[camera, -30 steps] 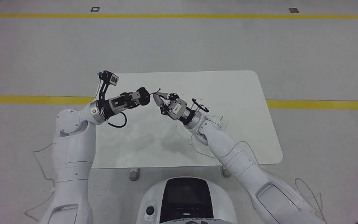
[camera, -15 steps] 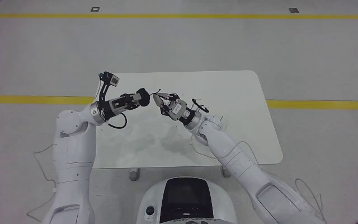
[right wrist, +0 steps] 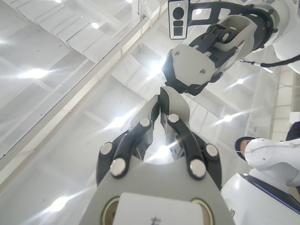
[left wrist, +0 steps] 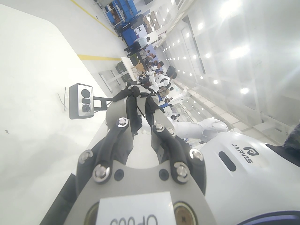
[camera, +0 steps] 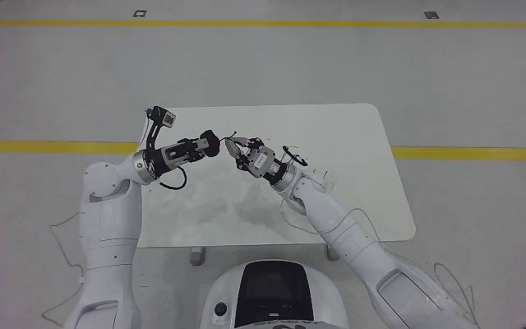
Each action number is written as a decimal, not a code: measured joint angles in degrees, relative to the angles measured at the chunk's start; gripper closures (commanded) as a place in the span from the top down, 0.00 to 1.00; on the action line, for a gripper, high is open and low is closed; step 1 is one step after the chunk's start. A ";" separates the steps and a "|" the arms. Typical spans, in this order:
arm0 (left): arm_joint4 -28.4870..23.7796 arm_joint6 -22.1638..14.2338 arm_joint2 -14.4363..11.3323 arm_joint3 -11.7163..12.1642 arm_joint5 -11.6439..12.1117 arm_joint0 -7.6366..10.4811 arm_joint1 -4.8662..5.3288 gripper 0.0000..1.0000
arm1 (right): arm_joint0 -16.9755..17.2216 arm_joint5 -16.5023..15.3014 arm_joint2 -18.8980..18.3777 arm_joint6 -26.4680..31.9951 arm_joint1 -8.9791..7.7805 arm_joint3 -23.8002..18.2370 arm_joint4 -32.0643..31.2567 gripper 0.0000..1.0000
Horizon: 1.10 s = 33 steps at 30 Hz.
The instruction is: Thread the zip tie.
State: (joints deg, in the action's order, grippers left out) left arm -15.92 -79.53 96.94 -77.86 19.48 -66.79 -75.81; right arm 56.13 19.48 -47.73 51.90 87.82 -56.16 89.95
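**Two pincers nose to nose above the table, zip tie at the left one**

Top view: the left pincer (camera: 219, 143), wrapped in black, and the grey right pincer (camera: 232, 148) meet tip to tip above the left half of the white table (camera: 353, 132), raised off its surface.

Left wrist view: the zip tie (left wrist: 140, 111) is a thin black strand lying along the midline of the left pincer. Its long axis runs in line with the pincer's own and points out toward the right pincer just beyond. It is held up in the air, not on the table. Whether the left pincer clamps it cannot be told.

Right wrist view: the right pincer's ribbed pads (right wrist: 164, 105) are pressed flat together. Their tip sits just beside the dark nose of the left pincer; actual contact cannot be told.

Top view again: a short dark curl at the meeting point bends toward the table's far edge.
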 measured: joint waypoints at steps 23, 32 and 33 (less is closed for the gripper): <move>0.15 -0.11 0.93 0.83 0.00 1.03 -0.51 0.00 | -0.26 0.00 -0.56 -0.99 -0.64 -0.66 0.00 1.00; -0.15 -0.11 1.65 0.78 0.00 1.57 -0.65 0.00 | -1.23 0.00 -1.72 -3.76 -2.00 -0.89 0.00 1.00; -0.33 -0.11 1.77 0.76 0.00 1.57 -0.66 0.00 | -1.36 0.00 -1.89 -4.20 -2.23 -1.07 0.00 1.00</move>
State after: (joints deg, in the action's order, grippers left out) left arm -16.25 -79.64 98.70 -77.11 19.48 -65.21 -76.47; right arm 54.78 19.48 -49.62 47.70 85.59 -57.23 89.95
